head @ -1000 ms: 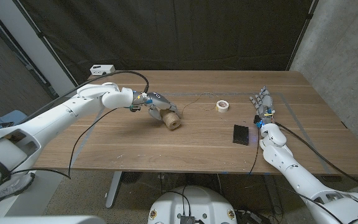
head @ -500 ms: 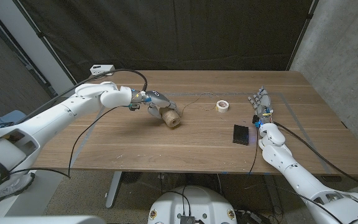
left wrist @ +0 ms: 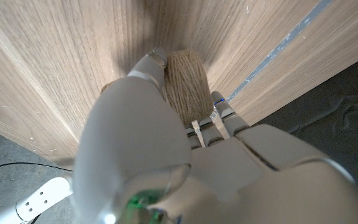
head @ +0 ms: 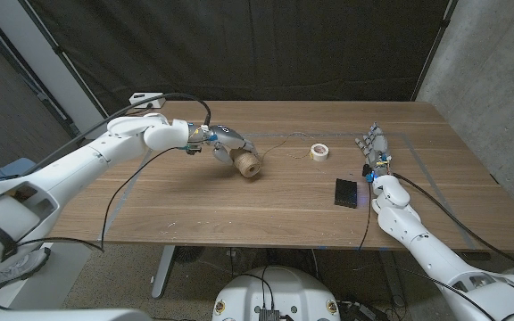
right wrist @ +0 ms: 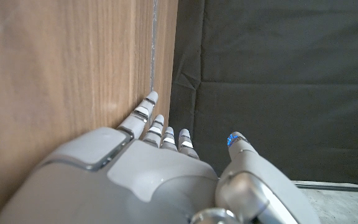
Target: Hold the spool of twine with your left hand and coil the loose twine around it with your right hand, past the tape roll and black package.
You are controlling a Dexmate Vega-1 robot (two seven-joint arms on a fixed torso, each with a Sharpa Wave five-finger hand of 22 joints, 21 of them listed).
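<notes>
On the wooden table [head: 239, 205], left of centre, the left hand [head: 226, 147] grips the spool of twine [head: 247, 164]. Left wrist view confirms: fingers [left wrist: 219, 115] on one side of the spool [left wrist: 185, 84], thumb on the other, wound twine showing between them. Whether the spool touches the wood or sits just above it, cannot tell.

Loose twine [head: 284, 143] runs as a thin strand from the spool toward the white tape roll [head: 319, 152], which lies flat near mid-table. Strand too fine to trace to its end.

Black package [head: 346, 192] lies flat, nearer the front edge than the tape roll, between the roll and the right arm.

Right hand [head: 375, 148] is held edge-on above the right side of the table, well apart from the spool, fingers [right wrist: 160, 127] extended and apart, holding nothing. Grey tape line [head: 418, 153] marks the table just beyond it.
</notes>
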